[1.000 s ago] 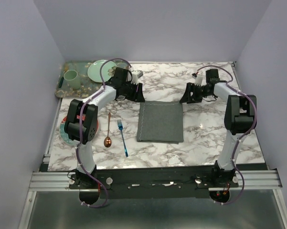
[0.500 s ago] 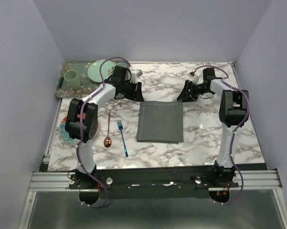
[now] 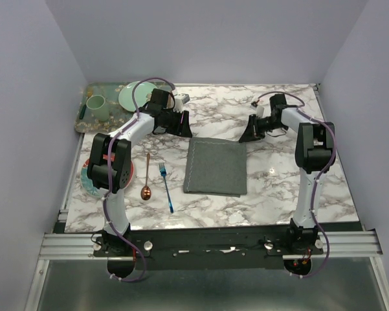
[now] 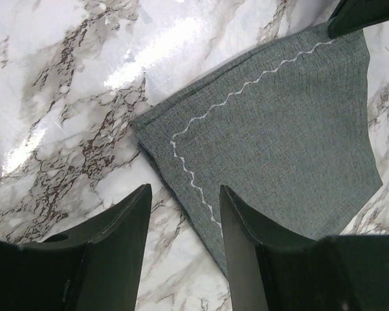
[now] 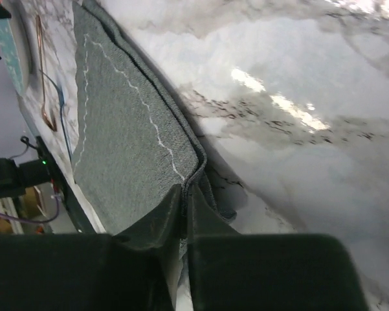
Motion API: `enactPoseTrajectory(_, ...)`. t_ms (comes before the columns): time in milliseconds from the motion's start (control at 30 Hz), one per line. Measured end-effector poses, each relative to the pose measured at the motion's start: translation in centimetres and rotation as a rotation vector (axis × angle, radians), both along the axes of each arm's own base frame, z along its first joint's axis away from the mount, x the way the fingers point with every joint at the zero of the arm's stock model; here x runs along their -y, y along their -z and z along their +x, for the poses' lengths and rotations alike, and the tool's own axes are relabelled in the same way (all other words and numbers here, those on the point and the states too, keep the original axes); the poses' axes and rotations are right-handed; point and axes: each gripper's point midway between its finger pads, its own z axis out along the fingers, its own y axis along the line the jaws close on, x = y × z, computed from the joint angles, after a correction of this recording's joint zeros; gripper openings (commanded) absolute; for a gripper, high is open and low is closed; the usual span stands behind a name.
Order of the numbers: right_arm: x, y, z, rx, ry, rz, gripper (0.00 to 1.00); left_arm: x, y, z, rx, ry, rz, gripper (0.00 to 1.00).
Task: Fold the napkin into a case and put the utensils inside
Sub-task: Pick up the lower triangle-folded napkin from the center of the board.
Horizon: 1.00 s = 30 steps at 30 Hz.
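Your right jaws are pinching the napkin (image 3: 215,166) at its 1 o'clock corner. They are pressing together on the doubled edge, and the cloth is bunching up slightly between them. Your left jaws are standing spread, partway open, over the 11 o'clock corner. That corner is lying ahead of the tips of the two fingers (image 4: 116,227), and I cannot tell whether either one is touching it. The napkin is lying folded and flat in the middle of the surface (image 3: 278,188). The blue fork (image 3: 166,186) and the copper spoon (image 3: 147,175) are lying side by side at the napkin's 9 o'clock, apart from the cloth, with the spoon's bowl pointing toward 6 o'clock.
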Motion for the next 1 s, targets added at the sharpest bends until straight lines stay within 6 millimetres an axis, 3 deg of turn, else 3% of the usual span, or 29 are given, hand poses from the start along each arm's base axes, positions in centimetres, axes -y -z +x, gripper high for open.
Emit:
enactPoseTrajectory(67,-0.6,-0.6,-0.2,0.026,-0.025,-0.002,0.01,-0.1,0.0,0.0,-0.001,-0.001,-0.002,0.55)
enactPoseTrajectory(367,-2.4,-4.7,-1.2,0.19,-0.119,-0.022,0.01,-0.5,0.0,0.3,0.0,-0.01,-0.004,0.55)
enactPoseTrajectory(567,-3.7,-5.2,-2.2,0.264,-0.183,-0.092,0.01,-0.7,0.0,0.4,0.003,-0.01,-0.002,0.55)
enactPoseTrajectory(667,-4.1,-4.6,-2.6,0.253,-0.194,-0.124,0.44,-0.7,-0.2,0.5,0.01,-0.004,0.001,0.55)
enactPoseTrajectory(700,-4.2,-4.5,-2.7,0.255,-0.198,-0.13,0.67,-0.7,-0.3,0.6,0.014,-0.003,0.0,0.55)
enactPoseTrajectory(800,-3.7,-4.0,-2.7,0.233,-0.177,-0.169,0.92,-0.6,-0.7,0.8,0.027,0.001,0.001,0.55)
enactPoseTrajectory(1000,-1.5,-3.7,-3.0,0.171,-0.098,-0.224,0.95,-0.6,-1.1,1.1,0.04,0.009,0.004,0.55)
